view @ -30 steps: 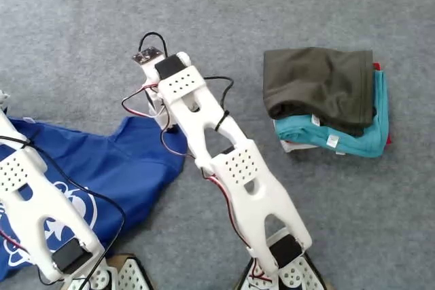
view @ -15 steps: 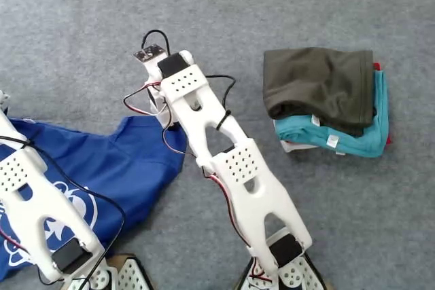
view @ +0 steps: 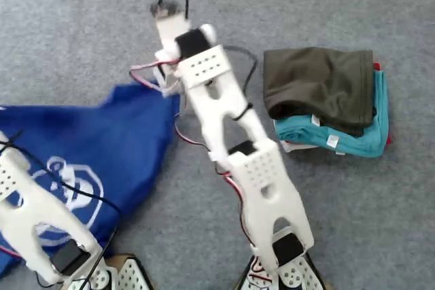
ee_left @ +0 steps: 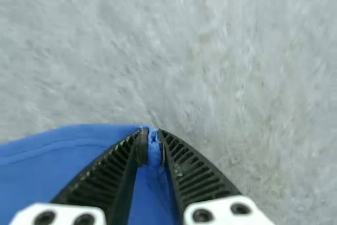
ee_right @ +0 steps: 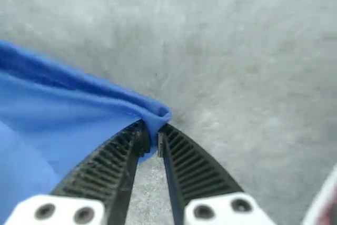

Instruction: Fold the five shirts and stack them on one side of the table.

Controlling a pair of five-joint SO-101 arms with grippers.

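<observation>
One blue shirt (view: 115, 142), perhaps four-shirt stack (view: 321, 96)

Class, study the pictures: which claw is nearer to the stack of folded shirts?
Right. The right claw pinches the blue shirt near mid-table, apart from the stack. The left claw grips the same shirt farther off, on the side away from the stack.

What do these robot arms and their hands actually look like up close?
The left arm and right arm are white plastic shells with panels of small holes, black motor blocks and loose red and black cables. The left hand and right hand each have two black, ribbed, tapering fingers on white mounts with screw holes.
</observation>
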